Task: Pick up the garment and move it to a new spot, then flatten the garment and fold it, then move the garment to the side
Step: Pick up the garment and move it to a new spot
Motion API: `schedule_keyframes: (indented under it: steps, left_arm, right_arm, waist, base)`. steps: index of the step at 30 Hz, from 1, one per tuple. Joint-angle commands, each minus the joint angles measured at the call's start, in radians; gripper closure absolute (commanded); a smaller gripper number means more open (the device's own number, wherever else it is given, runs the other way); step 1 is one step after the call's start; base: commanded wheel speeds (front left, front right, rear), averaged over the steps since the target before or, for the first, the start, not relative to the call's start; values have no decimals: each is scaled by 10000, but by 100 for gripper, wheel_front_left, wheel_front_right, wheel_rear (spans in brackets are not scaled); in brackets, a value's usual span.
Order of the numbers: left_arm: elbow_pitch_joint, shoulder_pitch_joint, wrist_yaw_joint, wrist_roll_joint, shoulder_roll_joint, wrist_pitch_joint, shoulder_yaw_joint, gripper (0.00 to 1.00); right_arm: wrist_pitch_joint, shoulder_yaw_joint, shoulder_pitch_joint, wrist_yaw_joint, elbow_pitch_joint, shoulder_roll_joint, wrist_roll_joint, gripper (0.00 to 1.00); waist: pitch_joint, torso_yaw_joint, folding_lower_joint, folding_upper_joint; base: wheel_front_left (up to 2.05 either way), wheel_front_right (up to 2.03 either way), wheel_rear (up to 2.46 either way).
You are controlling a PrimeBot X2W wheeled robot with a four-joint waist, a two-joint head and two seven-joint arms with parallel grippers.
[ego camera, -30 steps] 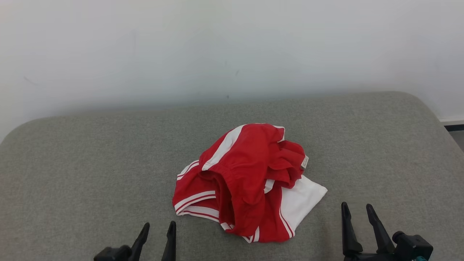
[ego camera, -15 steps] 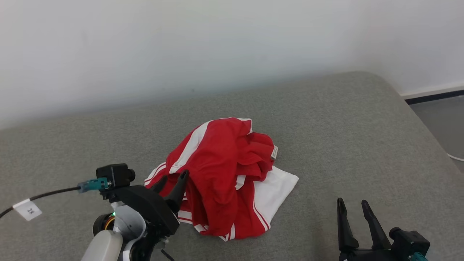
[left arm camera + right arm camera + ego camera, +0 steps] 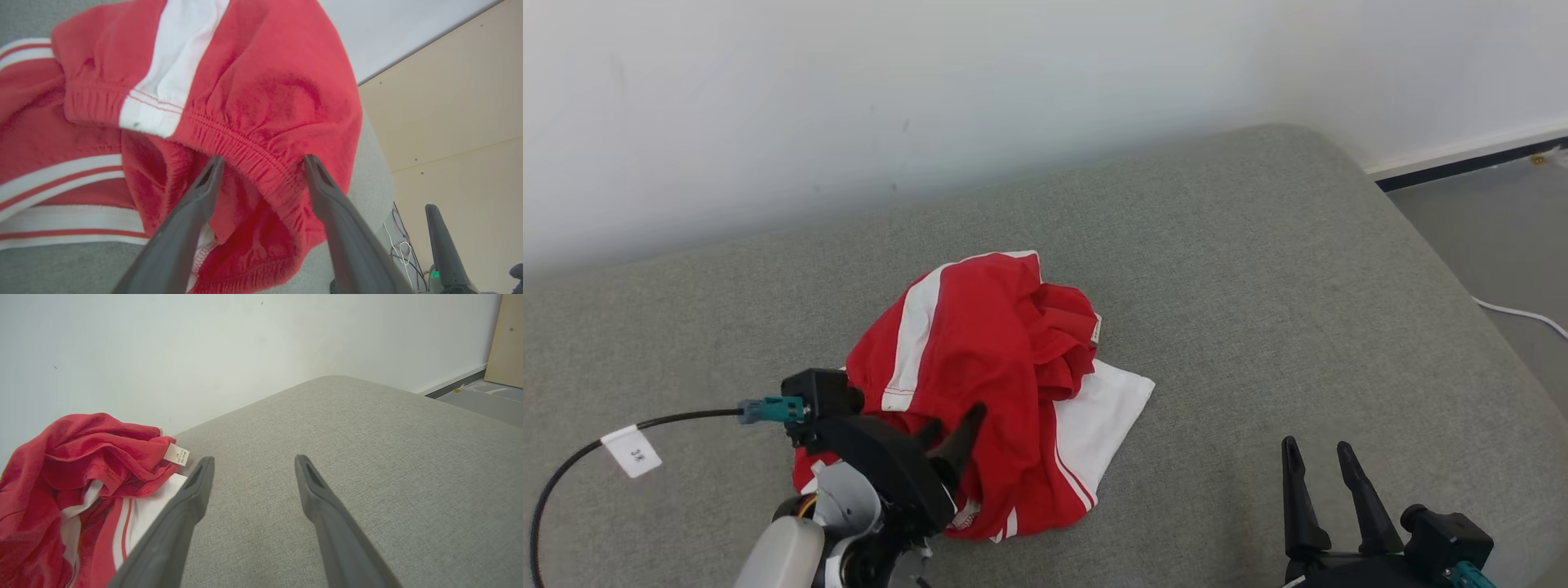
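The garment (image 3: 988, 351), red shorts with white stripes and a white panel, lies crumpled in a heap on the grey cushion. My left gripper (image 3: 947, 431) is open at the heap's near left edge. In the left wrist view its fingers (image 3: 263, 161) straddle the gathered elastic waistband of the garment (image 3: 253, 81) without closing on it. My right gripper (image 3: 1316, 449) stands open over bare cushion to the right of the heap, holding nothing. In the right wrist view the right gripper (image 3: 253, 459) points past the garment (image 3: 77, 457), whose white label (image 3: 176, 454) sticks up.
The grey upholstered surface (image 3: 1258, 269) ends at a white wall behind and a rounded edge at the right. Beyond that edge is floor with a white cable (image 3: 1519, 314). A black cable with a paper tag (image 3: 633, 451) trails from my left wrist.
The head camera has swung, shifting the whole picture left. My left arm has risen into view and reached onto the garment's near edge. The right gripper has shifted a little farther from the garment.
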Motion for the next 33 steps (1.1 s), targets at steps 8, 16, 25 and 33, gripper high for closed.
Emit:
schedule_keyframes:
  steps: [8, 16, 25, 33]
  left_arm:
    - [-109, 383, 388, -24, -211, 347, -391, 0]
    - [-211, 69, -11, 6, -343, -489, -498, 100]
    - [-726, -505, -502, -368, -318, -1068, -175, 100]
    - [-1860, -2358, -368, 30, 1039, -648, 684, 100]
  right_arm:
    - [-6, 164, -46, 32, 8, 20, 64, 0]
    - [-6, 183, -33, 32, 43, 18, -16, 0]
    - [-6, 146, 147, 32, -9, 18, -44, 0]
    - [-6, 242, 261, 33, -177, 20, 51, 0]
  waist:
    - [-24, 69, -1, -1]
    - [-97, 143, -1, -1]
    - [-307, 899, -1, -1]
    - [-363, 2388, -1, -1]
  base:
    - [0, 0, 0]
    - [0, 0, 0]
    - [0, 0, 0]
    - [0, 0, 0]
